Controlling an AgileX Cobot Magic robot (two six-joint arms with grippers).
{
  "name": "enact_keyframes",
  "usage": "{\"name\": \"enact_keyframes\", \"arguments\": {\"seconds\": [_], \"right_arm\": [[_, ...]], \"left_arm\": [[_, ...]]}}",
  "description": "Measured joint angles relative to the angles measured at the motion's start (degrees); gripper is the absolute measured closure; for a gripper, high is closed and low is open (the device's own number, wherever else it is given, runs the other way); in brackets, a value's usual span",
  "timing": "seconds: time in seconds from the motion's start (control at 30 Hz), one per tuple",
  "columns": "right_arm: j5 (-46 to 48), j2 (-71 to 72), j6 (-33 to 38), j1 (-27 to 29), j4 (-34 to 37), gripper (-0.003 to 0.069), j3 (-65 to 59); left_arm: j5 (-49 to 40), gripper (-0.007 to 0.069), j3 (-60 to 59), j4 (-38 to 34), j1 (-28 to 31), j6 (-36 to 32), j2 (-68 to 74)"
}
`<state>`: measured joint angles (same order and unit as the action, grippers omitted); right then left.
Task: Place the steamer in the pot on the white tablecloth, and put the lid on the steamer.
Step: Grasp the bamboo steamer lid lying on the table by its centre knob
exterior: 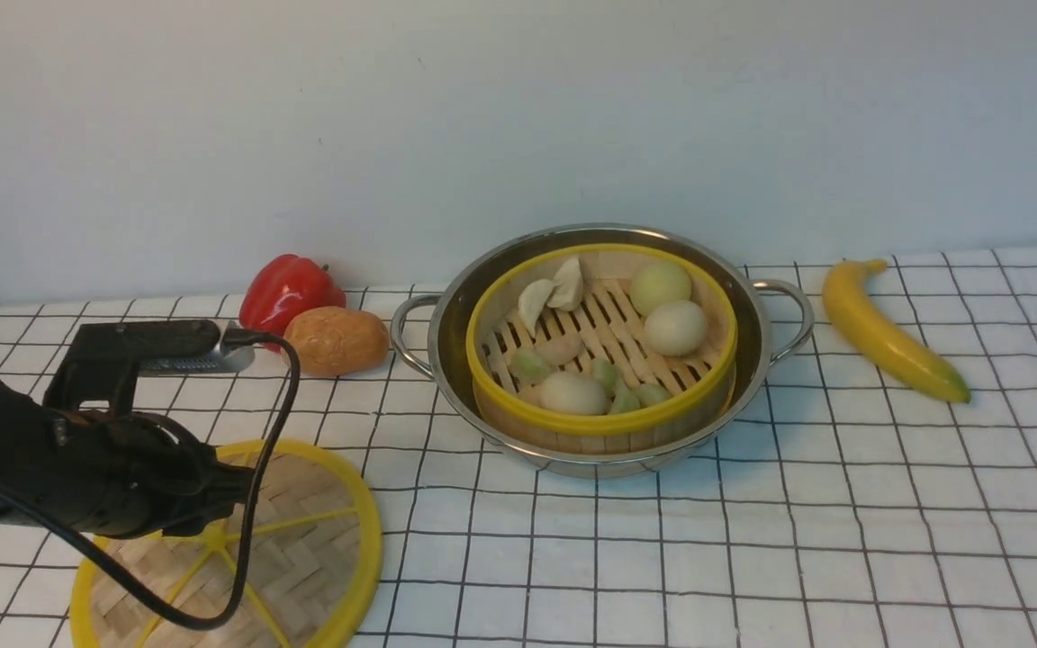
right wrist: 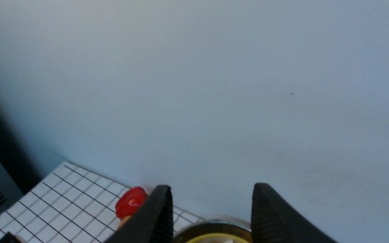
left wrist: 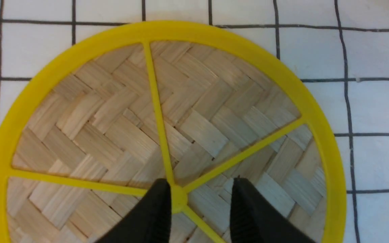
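Steamer (exterior: 604, 423) sits in the pot (exterior: 757, 333), mid tablecloth (exterior: 843, 504): done. Lid (exterior: 311, 549) lies flat near left, not yet on. My left pincer (left wrist: 200, 184) is spread astride its hub; right pincer (right wrist: 211, 192) spread, empty.

Yellow-rimmed, herringbone-woven lid (left wrist: 214, 128); white tablecloth (exterior: 752, 540) with black grid; shiny steel pot (exterior: 454, 335); red pepper (exterior: 284, 288); yellow banana (exterior: 888, 335).

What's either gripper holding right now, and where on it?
Nothing held: left gripper is open over the centre of the lid; right gripper is open and empty.
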<state>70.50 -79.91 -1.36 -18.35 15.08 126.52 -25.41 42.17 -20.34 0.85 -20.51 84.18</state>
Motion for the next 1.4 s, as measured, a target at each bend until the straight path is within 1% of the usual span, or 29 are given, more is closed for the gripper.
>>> {"name": "enact_keyframes", "arguments": {"seconds": [0.17, 0.27, 0.47, 0.63, 0.73, 0.8, 0.87, 0.9, 1.07, 1.2, 1.27, 1.33, 1.4], "right_arm": [[0.0, 6.1, 0.6, 0.0, 0.3, 0.0391, -0.3], [-0.1, 12.4, 1.4, 0.0, 0.3, 0.0429, -4.2], [-0.1, 22.4, 2.8, 0.0, 0.2, 0.0475, -16.5], [0.2, 27.8, 3.3, 0.0, -0.2, 0.0487, -25.0], [0.3, 29.4, 3.3, 0.0, -0.3, 0.0487, -27.3], [0.3, 30.0, 3.3, 0.0, -0.3, 0.0487, -27.6], [0.3, 30.4, 3.3, 0.0, -0.4, 0.0486, -27.6], [0.3, 30.5, 3.3, 0.0, -0.6, 0.0485, -27.6], [0.3, 30.5, 3.3, 0.0, -1.4, 0.0482, -27.7], [0.3, 30.5, 3.3, 0.0, -2.0, 0.0479, -27.7], [0.3, 30.5, 3.3, 0.0, -2.3, 0.0479, -27.7], [0.3, 30.5, 3.3, 0.0, -2.3, 0.0479, -27.7], [0.3, 30.5, 3.3, 0.0, -2.3, 0.0479, -27.7]], "left_arm": [[0.3, 0.0381, 0.1, 0.3, 0.0, 0.0, 1.7], [1.2, 0.0381, 0.1, 0.9, 0.0, 0.0, 3.4], [1.8, 0.0381, 0.1, 1.1, 0.0, 0.0, 5.4], [2.5, 0.0381, 0.1, 1.3, 0.0, 0.0, 6.8], [3.2, 0.0384, 0.1, 1.3, 0.0, 0.0, 7.3], [3.3, 0.0402, 0.1, 1.3, 0.0, 0.0, 7.3], [3.3, 0.0482, 0.1, 1.3, 0.0, 0.0, 7.3], [3.3, 0.0506, 0.1, 1.3, 0.0, 0.0, 7.3], [2.7, 0.0511, 0.7, 1.7, 0.0, 0.0, 7.3], [-3.2, 0.0511, 4.8, 4.8, 0.0, 0.8, 7.2], [-7.9, 0.0511, 8.6, 7.1, 0.0, 2.2, 6.8], [-13.6, 0.0511, 14.4, 11.0, 0.0, 4.8, 5.9], [-16.7, 0.0511, 18.6, 12.7, 0.0, 6.5, 5.3]]}}
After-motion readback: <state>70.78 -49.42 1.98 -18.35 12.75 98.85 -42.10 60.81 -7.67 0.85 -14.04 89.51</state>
